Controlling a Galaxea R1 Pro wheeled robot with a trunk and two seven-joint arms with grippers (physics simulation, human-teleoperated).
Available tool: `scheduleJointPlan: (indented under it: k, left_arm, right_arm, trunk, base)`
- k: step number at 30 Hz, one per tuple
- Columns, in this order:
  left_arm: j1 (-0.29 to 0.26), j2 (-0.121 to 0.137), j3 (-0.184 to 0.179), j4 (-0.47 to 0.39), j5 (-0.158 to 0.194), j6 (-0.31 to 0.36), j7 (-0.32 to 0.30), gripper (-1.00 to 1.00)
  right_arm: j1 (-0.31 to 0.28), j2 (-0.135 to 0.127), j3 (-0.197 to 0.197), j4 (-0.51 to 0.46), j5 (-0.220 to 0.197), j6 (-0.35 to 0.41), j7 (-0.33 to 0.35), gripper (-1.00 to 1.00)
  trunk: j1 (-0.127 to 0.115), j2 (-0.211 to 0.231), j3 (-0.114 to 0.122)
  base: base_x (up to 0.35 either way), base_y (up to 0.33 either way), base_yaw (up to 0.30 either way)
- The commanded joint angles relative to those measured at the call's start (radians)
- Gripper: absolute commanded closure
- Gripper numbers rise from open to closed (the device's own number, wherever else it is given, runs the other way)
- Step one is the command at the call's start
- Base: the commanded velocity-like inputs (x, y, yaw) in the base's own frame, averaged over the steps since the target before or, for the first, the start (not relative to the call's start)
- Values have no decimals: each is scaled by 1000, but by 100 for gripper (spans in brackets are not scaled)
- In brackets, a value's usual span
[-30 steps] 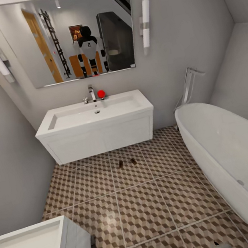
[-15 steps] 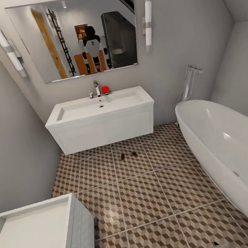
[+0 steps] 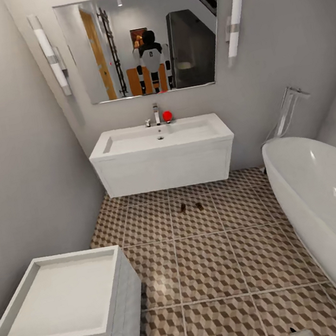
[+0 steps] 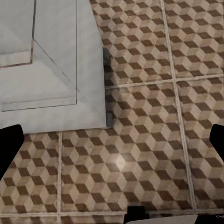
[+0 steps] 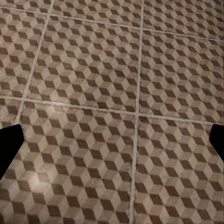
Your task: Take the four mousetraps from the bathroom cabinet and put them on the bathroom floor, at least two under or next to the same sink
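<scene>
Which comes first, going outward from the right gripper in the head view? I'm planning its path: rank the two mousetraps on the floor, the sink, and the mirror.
1. The two mousetraps, on the floor tiles just in front of the sink; too close to each other to rank.
2. The sink, on the far wall.
3. The mirror, above the sink.

The right gripper sits at the picture's bottom edge.
</scene>
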Motion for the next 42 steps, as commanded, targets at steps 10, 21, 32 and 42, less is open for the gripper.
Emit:
scheduleJointPlan:
  k: [10,21,32,42]
  left_arm:
    - [-2,-2,-9,6,6,-5,2,-100]
    - [0,-8,-9,6,6,-5,2,-100]
    - [0,-8,-9,6,6,-5,1,-100]
    - [1,-8,-9,6,6,-5,1,-100]
  right_arm:
    - [0,0,9,0,-8,-3,-3,-100]
    - [0,0,9,0,-8,-3,-3,-100]
    - [0,0,9,1,-8,-3,-2,-100]
    - [0,0,9,2,-7,-3,-2,-100]
  trunk:
    - [1,-2,1]
    - [1,-2,6]
    - [1,-2,10]
    - [1,-2,14]
  base:
    - [-1,0,287]
    - [-159,0,287]
    - [-220,0,288]
    - [-188,0,288]
